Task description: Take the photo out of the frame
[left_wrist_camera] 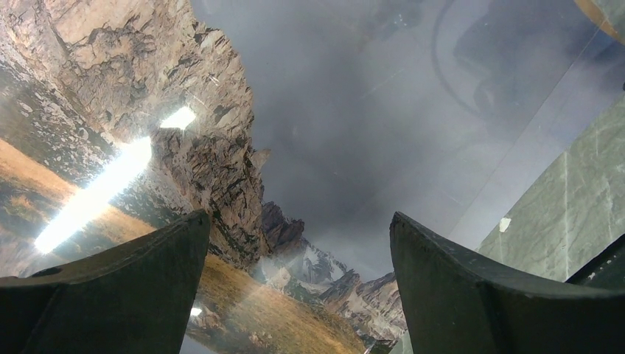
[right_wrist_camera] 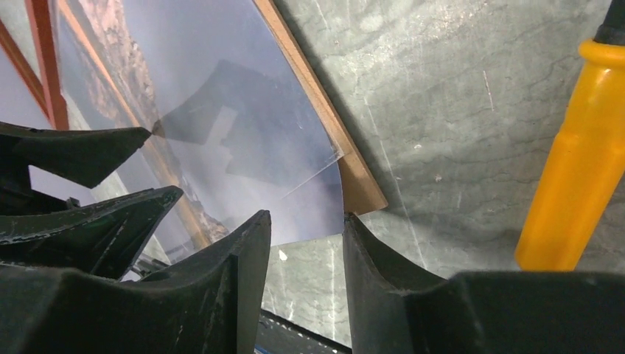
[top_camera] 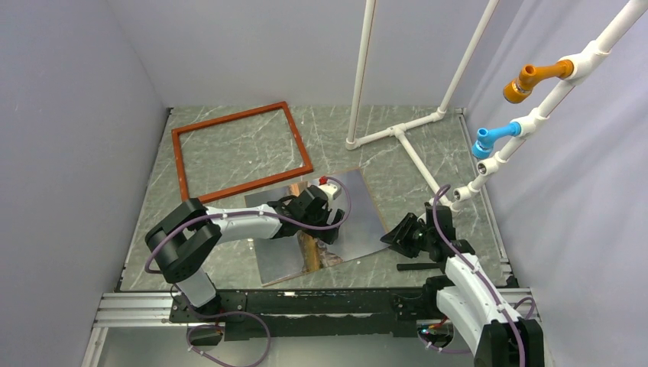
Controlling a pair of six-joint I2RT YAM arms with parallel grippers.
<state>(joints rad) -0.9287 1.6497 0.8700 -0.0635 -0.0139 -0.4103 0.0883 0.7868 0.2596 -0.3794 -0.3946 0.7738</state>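
Closest to me, the right gripper (right_wrist_camera: 304,217) sits low over the grey-green marbled table (top_camera: 328,130), its dark fingers partly apart with only a narrow gap. I see nothing caught in that gap. Its tips are just beside the near right corner of the large mountain photo (top_camera: 359,206), where the brown board edge shows. A clear glossy sheet (right_wrist_camera: 295,147) lies on the print, its corner stopping short of the board's corner. A yellow cylindrical handle (right_wrist_camera: 571,169) rests on the table to that gripper's right.

Further in, the left gripper (left_wrist_camera: 298,217) hangs over the photo with its fingers spread wide and nothing between them. Brown rock and grey sky fill the view under it. The photo lies face up in the middle of the table.

Beyond it, the thin reddish-brown wooden frame (top_camera: 229,117) lies at the far left with bare table showing through it. Its near rail runs right beside the photo's far edge, and I can't tell whether they touch. A white pipe stand (top_camera: 361,76) rises at the far right.
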